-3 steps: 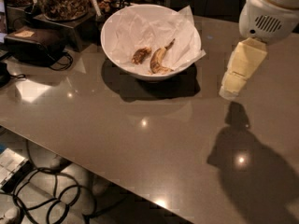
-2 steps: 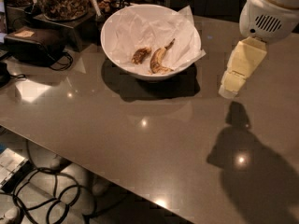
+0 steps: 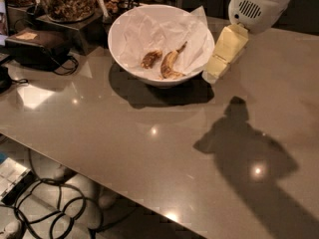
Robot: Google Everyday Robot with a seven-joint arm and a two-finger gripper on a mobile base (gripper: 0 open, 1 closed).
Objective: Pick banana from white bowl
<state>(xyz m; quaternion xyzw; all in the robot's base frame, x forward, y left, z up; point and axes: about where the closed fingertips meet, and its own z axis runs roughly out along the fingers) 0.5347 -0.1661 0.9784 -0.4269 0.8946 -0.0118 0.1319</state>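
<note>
The white bowl (image 3: 130,59) stands on the grey table, lined with crinkled white paper. The banana (image 3: 170,63), small, curved, yellow blotched with brown, lies in the bowl with its thin stem pointing up and right. A shorter stubby brown piece (image 3: 150,59) lies just left of it. My gripper (image 3: 218,69), cream-coloured below a white arm housing, hangs in the air just right of the bowl's rim, above the table. It holds nothing that I can see.
The grey table (image 3: 149,143) runs to a front edge at the lower left. A glass jar of nuts (image 3: 65,1) on a dark box and a black pouch (image 3: 37,46) stand behind and left of the bowl. Cables (image 3: 55,203) lie on the floor.
The gripper now hangs closer to the bowl's right rim than before. The bowl, banana and brown piece have not moved relative to each other.
</note>
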